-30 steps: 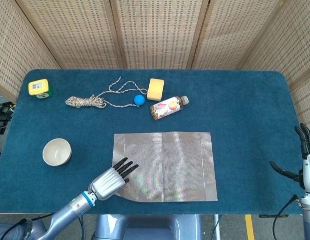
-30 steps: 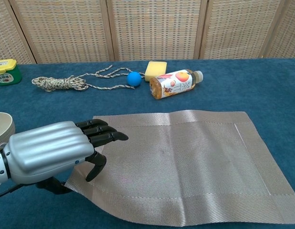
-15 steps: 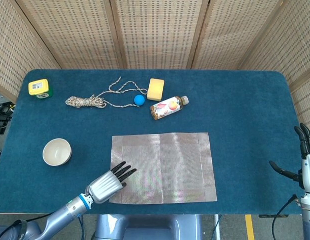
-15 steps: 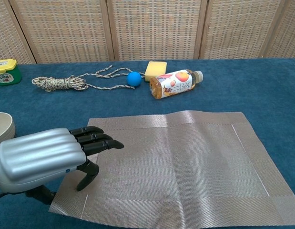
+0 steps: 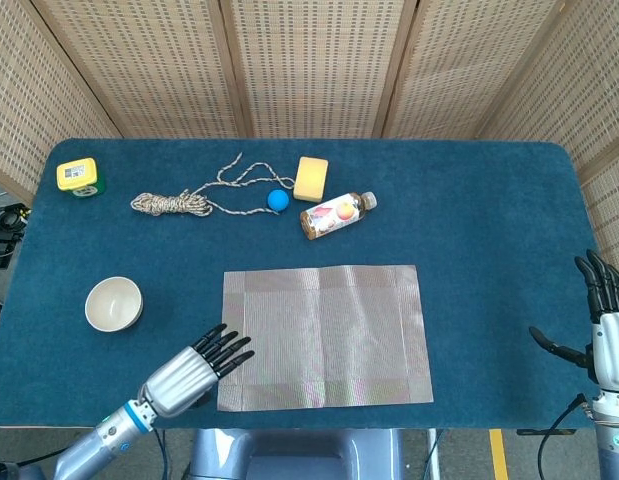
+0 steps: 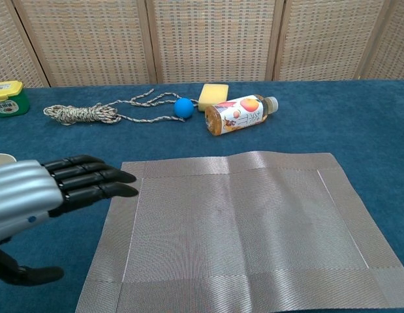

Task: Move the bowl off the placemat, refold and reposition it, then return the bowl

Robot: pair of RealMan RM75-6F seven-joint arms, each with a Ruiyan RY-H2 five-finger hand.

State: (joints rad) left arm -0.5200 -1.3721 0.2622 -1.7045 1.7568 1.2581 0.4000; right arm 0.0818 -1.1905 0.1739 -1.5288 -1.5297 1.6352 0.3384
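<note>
Head view, entries from the near edge of the tabletop outward.

Left hand (image 5: pixel 186 371): at the near-left edge, fingers spread and straight, holding nothing. A second ago it was at the placemat's near-left corner, which was lifted; it has since drawn back to the left and now sits just off the mat, fingertips reaching about to its left edge. In the chest view the same hand (image 6: pixel 38 192) hovers clear of the cloth.

Placemat (image 5: pixel 324 335): silver-grey woven rectangle, near-centre of the tabletop. Its near-left corner, lifted a second ago, now lies flat; the whole sheet is spread with a faint crease across it. It has shifted slightly toward the left and near edge.

Bowl (image 5: pixel 114 304): white, upright, on the bare cloth near the left edge, well apart from the mat.

Right hand (image 5: pixel 601 335): at the near-right corner, fingers apart, idle, holding nothing.

Judgement: the release suggests the mat is placed; returning the bowl appears to be what remains, and the left hand is nearest to it.

Far-left to far-centre items: rope (image 5: pixel 172 203), blue ball (image 5: pixel 278 200), sponge (image 5: pixel 311 178), bottle (image 5: pixel 334 214), yellow-lidded green tub (image 5: pixel 78 175).
</note>
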